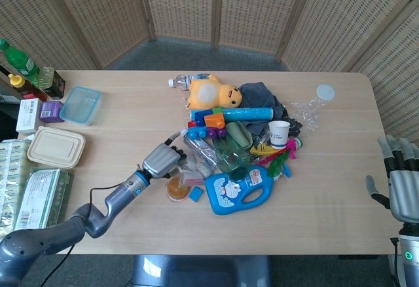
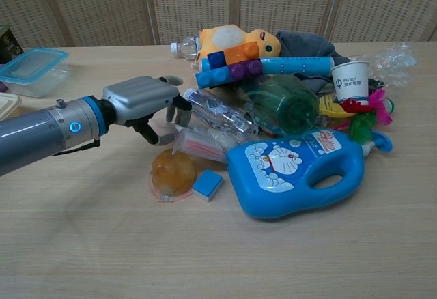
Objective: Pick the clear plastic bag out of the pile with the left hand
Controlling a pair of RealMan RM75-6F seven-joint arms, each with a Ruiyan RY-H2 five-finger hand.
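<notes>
Reaching into the near-left edge of the pile, the left hand (image 2: 147, 101) curls its fingers (image 2: 179, 110) around the clear plastic bag (image 2: 199, 142) (red-and-white contents inside), which lies beside the crushed clear bottle (image 2: 220, 113), above the orange jelly cup (image 2: 171, 173). The right hand (image 1: 400, 183) hovers off the table's (image 1: 314, 208) right edge, fingers spread, holding nothing.

One blue jug (image 2: 300, 171), one paper cup (image 2: 350, 80)
</notes>
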